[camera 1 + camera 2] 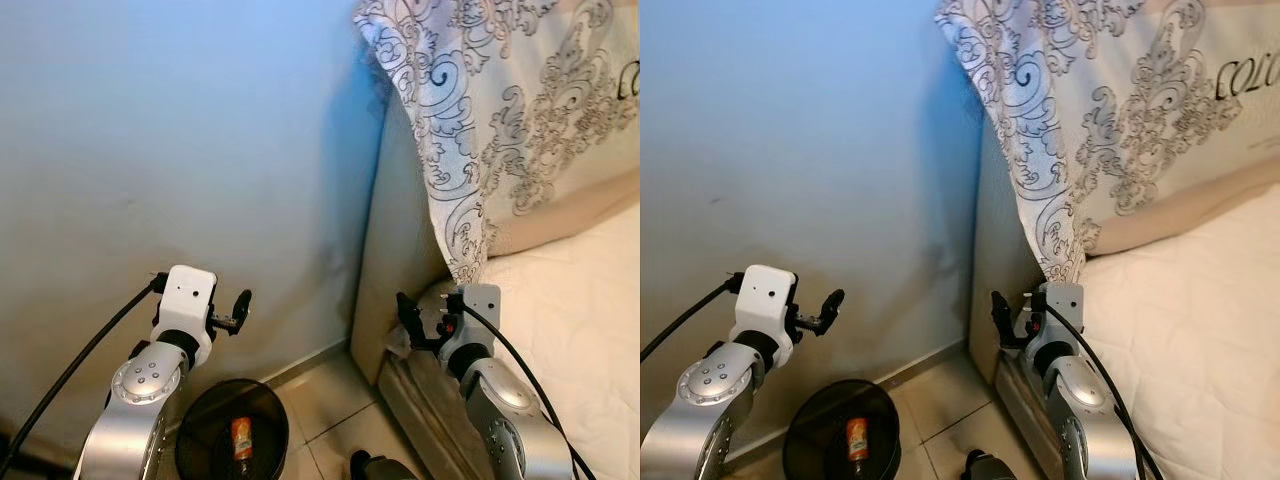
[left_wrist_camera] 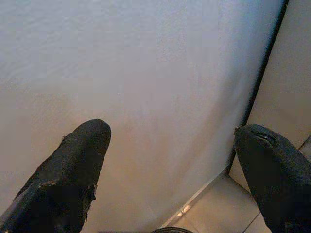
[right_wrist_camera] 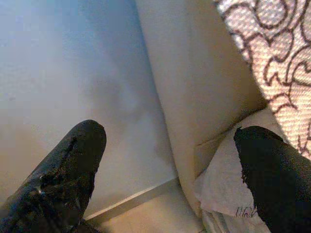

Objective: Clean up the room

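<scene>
A round black bin (image 1: pixel 205 425) stands on the tiled floor by the wall, with a small orange bottle (image 1: pixel 241 438) lying inside it. My left gripper (image 1: pixel 238 308) hangs above the bin's far rim, facing the wall. Its fingers (image 2: pixel 80 160) are open with nothing between them. My right gripper (image 1: pixel 408 318) is held at the corner of the bed (image 1: pixel 590 300), beside the headboard (image 1: pixel 400 240). It is open too, its fingers (image 3: pixel 77 155) empty and spread wide.
A pillow (image 1: pixel 520 110) in a white case with a dark swirl pattern leans on the headboard. The pale wall (image 1: pixel 180 150) is close ahead. A dark object (image 1: pixel 372 467) lies on the floor tiles at the lower edge, near the bed's side.
</scene>
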